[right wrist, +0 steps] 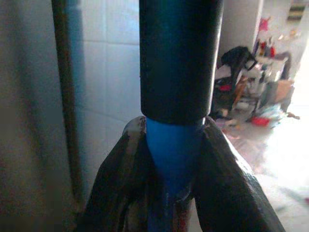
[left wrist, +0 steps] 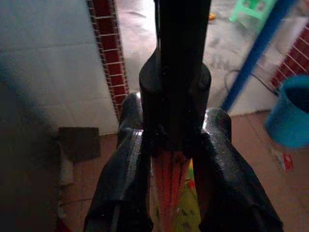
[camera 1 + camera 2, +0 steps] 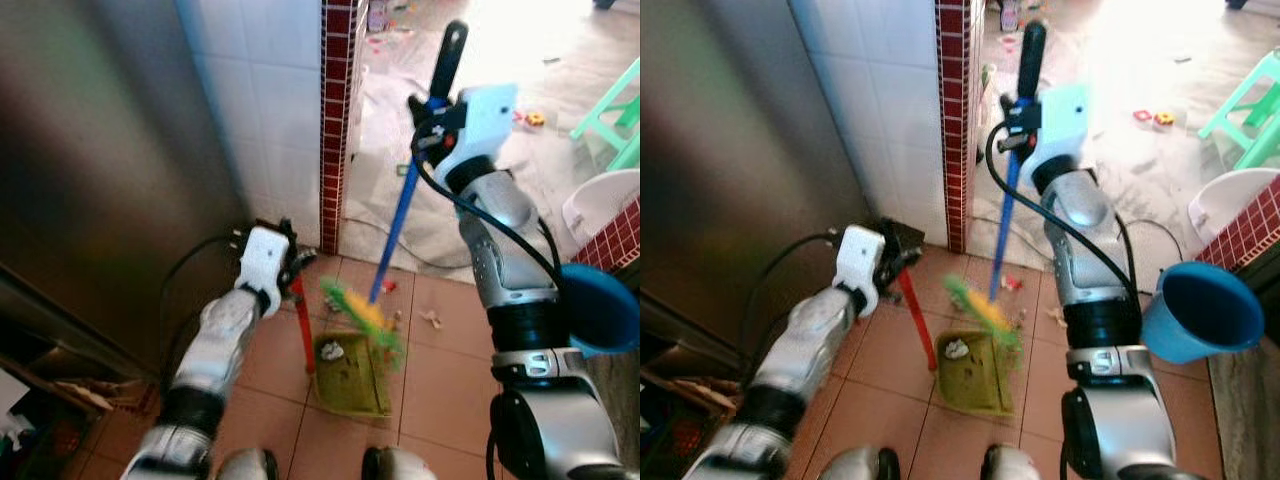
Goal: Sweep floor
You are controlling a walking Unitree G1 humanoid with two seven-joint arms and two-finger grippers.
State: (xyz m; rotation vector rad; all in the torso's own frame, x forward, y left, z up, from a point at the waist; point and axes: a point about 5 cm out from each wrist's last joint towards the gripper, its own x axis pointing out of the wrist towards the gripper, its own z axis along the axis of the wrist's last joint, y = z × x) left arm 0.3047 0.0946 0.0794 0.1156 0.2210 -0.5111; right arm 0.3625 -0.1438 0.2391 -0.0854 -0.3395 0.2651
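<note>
Two silver metallic arms with dark joint bands. White box-shaped wrist housing on left arm [image 3: 262, 258] and right arm [image 3: 478, 118]. Black cables looped along both forearms. Black fingers [image 2: 128, 183], glossy and broad, on each wrist. Rounded silver-black forms at lower frame edge.

Dustpan [image 3: 352, 375] on floor before pillar [image 3: 336, 120]; broom [image 3: 400, 215] head over it.

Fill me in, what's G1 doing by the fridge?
Sweeping. The right end effector is shut on the blue broom handle, with the yellow-green bristles at the mouth of the green dustpan. The left end effector is shut on the dustpan's red handle. A white scrap lies in the pan; bits of litter remain on the tiles.
</note>
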